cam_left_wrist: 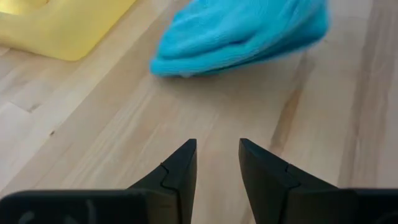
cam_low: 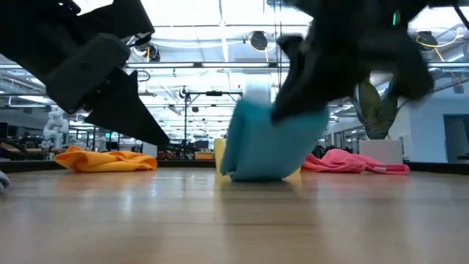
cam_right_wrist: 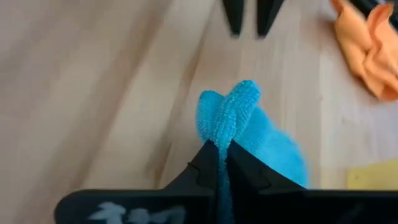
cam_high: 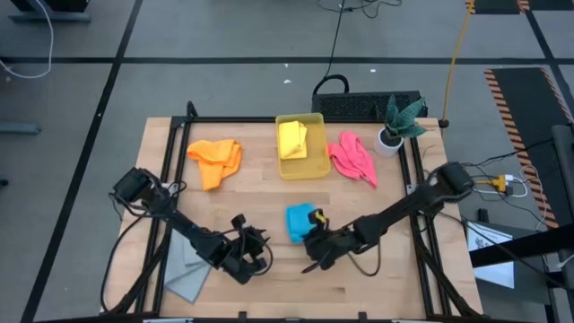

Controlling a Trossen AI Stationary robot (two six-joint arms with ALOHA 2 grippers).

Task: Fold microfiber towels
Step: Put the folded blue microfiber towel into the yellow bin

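The bright blue towel (cam_high: 299, 221) lies bunched at the table's middle, and my right gripper (cam_right_wrist: 222, 155) is shut on its near side. My left gripper (cam_left_wrist: 217, 149) stands open just left of it, low over bare wood, with nothing between its fingers. A light grey towel (cam_high: 188, 276) lies flat under my left arm at the near left. At the far left an orange towel (cam_high: 215, 160) lies crumpled. A yellow towel (cam_high: 293, 139) sits inside the yellow bin (cam_high: 316, 168). The pink towel (cam_high: 352, 157) lies right of the bin. My right gripper pinches a bunched fold of the blue towel (cam_right_wrist: 231, 115) between its two fingers, with at least two layers sticking out past the tips. The fingers slant down from the table's right. In the low view the towel (cam_low: 267, 150) hangs below them, its lower edge on the table.
A potted plant (cam_high: 395, 126) stands at the far right corner. A black frame (cam_high: 233, 119) runs along the table's edges. Bare wood lies open near the front edge, between and before the two grippers.
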